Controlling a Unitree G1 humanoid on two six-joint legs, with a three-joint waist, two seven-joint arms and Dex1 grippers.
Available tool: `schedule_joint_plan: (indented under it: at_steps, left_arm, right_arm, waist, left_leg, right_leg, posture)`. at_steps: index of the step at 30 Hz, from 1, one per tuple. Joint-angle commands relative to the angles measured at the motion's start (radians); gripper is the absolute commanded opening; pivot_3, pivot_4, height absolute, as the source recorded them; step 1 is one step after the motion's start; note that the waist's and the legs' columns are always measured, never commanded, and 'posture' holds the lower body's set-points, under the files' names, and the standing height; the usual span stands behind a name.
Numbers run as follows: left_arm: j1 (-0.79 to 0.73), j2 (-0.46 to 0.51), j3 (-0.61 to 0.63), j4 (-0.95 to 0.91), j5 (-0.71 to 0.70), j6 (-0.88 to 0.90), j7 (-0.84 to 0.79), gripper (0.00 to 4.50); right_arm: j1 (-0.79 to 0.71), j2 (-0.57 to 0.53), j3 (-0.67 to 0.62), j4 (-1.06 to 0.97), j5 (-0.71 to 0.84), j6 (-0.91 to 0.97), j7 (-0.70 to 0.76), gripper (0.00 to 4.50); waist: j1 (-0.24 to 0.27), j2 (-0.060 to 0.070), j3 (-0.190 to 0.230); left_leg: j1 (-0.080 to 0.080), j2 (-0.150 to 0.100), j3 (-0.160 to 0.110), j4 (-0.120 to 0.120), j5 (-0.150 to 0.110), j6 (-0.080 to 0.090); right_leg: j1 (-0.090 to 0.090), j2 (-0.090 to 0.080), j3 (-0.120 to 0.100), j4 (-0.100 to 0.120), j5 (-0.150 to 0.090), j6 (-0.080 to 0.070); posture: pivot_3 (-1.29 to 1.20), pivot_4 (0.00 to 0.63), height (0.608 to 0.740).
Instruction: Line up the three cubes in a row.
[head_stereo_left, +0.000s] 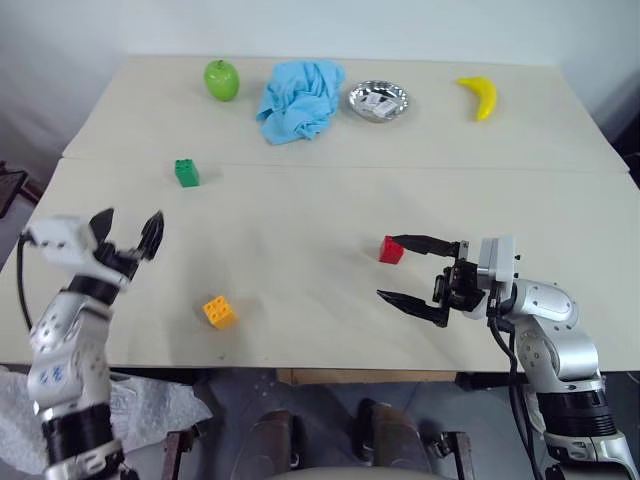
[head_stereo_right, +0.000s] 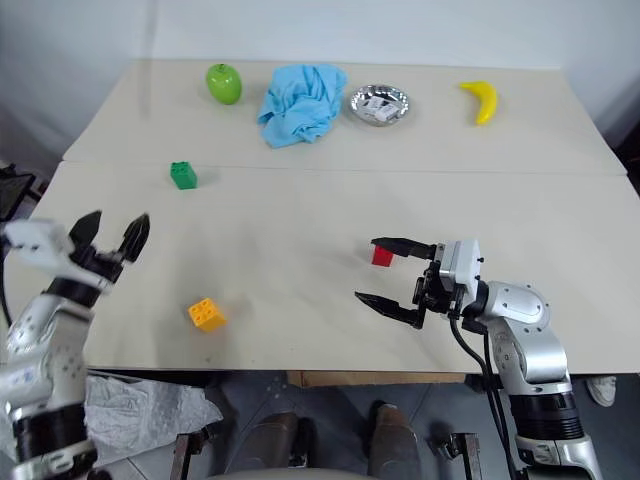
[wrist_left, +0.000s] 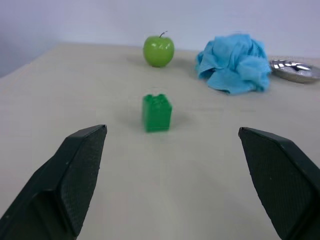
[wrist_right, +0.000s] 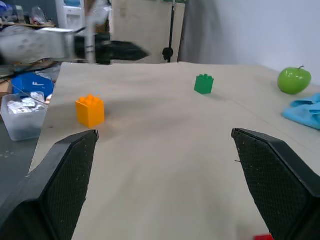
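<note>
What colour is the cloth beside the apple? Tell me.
Light blue cloth, clearest in the left eye view.

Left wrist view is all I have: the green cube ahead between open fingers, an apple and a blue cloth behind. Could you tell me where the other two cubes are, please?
Observer: The red cube sits right of centre, at the far fingertip of the open right gripper.
Operator: Thank you. And the third one?
Observer: The yellow-orange cube lies near the table's front edge, farther from the left gripper than the green cube is.
Operator: Are any of them lined up yet?
Observer: No, the three stand far apart in a wide triangle.
</note>
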Motion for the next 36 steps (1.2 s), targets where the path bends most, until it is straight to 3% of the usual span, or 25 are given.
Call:
schedule_joint_plan:
  at_steps: [1,11,24,27,35,36]
  left_arm:
    - [-0.247,0.014,-0.078,0.187,0.125,0.101,0.178,4.50]
    - [-0.608,0.023,-0.138,0.798,0.239,-0.060,0.242,4.50]
    - [-0.742,0.019,-0.180,1.097,0.271,-0.218,0.132,4.50]
    - [-0.753,0.017,-0.179,1.133,0.270,-0.243,0.147,3.91]
    - [-0.756,0.020,-0.188,1.178,0.277,-0.318,0.120,1.48]
    - [-0.751,0.023,-0.188,1.178,0.276,-0.336,0.101,1.45]
  right_arm:
    - [-0.022,0.021,0.008,-0.074,0.036,0.029,-0.043,4.47]
    - [-0.027,0.065,0.040,-0.157,0.013,0.075,-0.169,4.47]
    - [0.001,0.092,0.074,-0.205,-0.010,0.069,-0.244,4.47]
    - [0.000,0.094,0.076,-0.203,-0.010,0.066,-0.248,4.50]
    - [0.015,0.098,0.084,-0.199,-0.016,0.055,-0.247,4.50]
    - [0.019,0.097,0.084,-0.201,-0.015,0.055,-0.247,4.50]
  waist:
    - [0.007,-0.002,0.001]
    - [0.007,-0.005,0.002]
    - [0.007,-0.007,0.002]
    - [0.007,-0.007,0.002]
    - [0.008,-0.007,0.002]
    - [0.008,-0.007,0.002]
  left_leg:
    - [-0.001,0.000,0.000,0.000,0.001,0.000]
    - [-0.001,-0.001,0.000,0.000,0.001,0.001]
    - [-0.002,-0.004,0.000,0.000,0.001,0.001]
    - [-0.002,-0.005,0.000,0.000,0.001,0.001]
    - [-0.002,-0.005,0.000,0.000,0.001,0.002]
    - [-0.002,-0.005,0.000,0.000,0.001,0.002]
  right_leg:
    - [0.000,0.001,-0.001,0.000,0.000,0.000]
    - [-0.001,0.001,-0.007,-0.002,0.000,0.000]
    - [-0.001,0.001,-0.007,-0.002,0.000,0.000]
    - [-0.001,0.001,-0.007,-0.002,0.000,0.000]
    - [-0.001,0.000,-0.007,-0.001,0.000,0.000]
    - [-0.001,0.000,-0.007,-0.001,0.000,0.000]
  posture:
    - [0.00,0.150,0.740]
    - [0.00,0.150,0.740]
    - [0.00,0.150,0.740]
    - [0.00,0.150,0.740]
    - [0.00,0.150,0.740]
    - [0.00,0.150,0.740]
